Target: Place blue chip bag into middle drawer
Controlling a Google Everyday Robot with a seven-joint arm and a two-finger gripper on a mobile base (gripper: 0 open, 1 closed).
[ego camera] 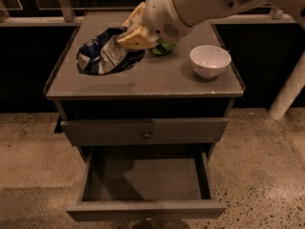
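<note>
Blue chip bag (106, 55) clamped in tool (129, 38) over tabletop (157, 80); middle drawer (147, 181) open below.

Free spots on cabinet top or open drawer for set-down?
Bare: middle drawer floor, wall to wall; tabletop front strip; gap between blue chip bag and white bowl. Crowded back-centre: hand grips the bag beside green bag.

A grey cabinet (157, 80) stands on a speckled beige-brown stone floor (267, 175) in dim, warm light, backed by dark panels (21, 66), with a pale horizontal rail (28, 22) running behind its top.
</note>
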